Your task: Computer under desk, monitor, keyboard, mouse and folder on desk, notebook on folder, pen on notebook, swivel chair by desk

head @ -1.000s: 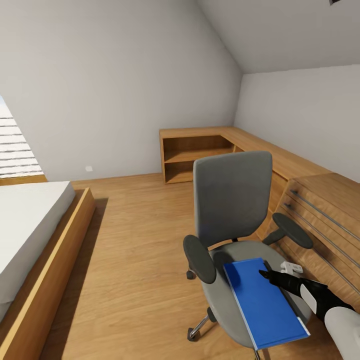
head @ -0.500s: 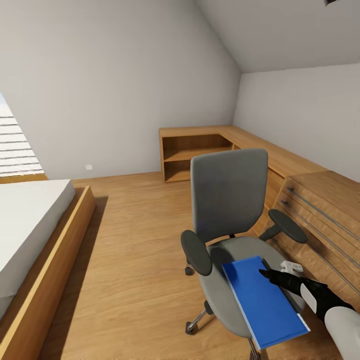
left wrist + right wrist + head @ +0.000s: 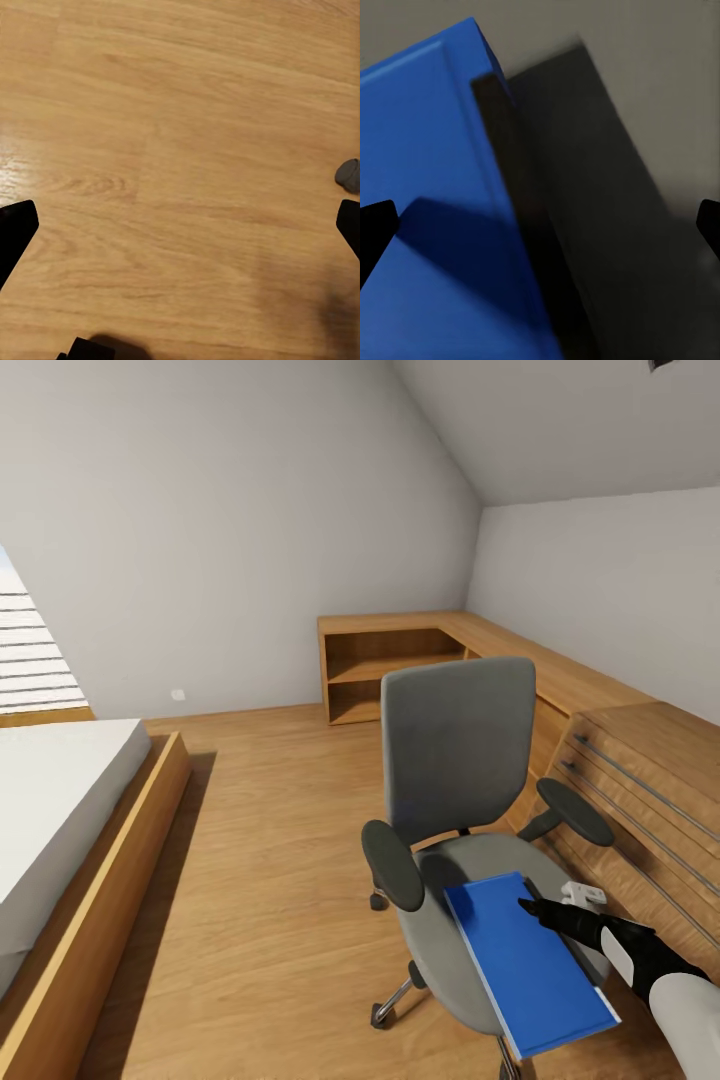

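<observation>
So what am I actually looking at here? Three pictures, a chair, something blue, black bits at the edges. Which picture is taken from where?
These are simulator renders from a wheeled robot with two arms. The big picture comes from its head camera, looking down into an attic bedroom: a grey swivel chair with a blue folder lying on its seat, a bed at the left, wooden shelving behind. The dark arm at lower right ends in the right hand, its tip over the folder. The other two pictures come from cameras on the wrists. The right one looks between that hand's open fingers at the folder and grey seat. The left one shows open fingers over the bare wooden floor. Nothing is held yet.
</observation>
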`<state>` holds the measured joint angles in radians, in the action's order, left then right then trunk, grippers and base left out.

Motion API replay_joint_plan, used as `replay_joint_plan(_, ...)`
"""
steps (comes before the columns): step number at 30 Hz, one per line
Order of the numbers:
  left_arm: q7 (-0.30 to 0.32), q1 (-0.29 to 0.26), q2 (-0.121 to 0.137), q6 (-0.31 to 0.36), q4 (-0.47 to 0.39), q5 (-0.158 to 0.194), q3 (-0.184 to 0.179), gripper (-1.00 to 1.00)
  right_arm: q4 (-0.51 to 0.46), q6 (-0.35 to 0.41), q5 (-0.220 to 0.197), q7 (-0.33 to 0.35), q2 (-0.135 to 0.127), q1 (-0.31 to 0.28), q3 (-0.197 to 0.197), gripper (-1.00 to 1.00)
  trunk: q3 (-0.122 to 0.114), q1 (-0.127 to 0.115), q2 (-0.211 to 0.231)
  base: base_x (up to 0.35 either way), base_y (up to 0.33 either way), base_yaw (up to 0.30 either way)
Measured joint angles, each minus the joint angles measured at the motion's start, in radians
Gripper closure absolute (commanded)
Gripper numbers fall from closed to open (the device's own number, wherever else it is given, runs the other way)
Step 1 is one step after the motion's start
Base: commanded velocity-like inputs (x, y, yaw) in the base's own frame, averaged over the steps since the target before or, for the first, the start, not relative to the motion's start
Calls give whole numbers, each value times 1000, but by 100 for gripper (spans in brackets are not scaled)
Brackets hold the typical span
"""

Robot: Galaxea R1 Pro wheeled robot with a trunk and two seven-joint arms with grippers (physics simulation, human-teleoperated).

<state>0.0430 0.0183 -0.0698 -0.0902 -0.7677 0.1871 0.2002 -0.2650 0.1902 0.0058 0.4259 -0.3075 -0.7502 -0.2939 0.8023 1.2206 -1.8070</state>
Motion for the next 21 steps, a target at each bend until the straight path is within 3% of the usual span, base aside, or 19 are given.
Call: replay_joint_plan(21, 1, 0, 0, -1, 0, 0, 0, -100, 8, 0, -3, 1, 0, 0, 1, -100, -3, -4, 7, -43, 0, 0)
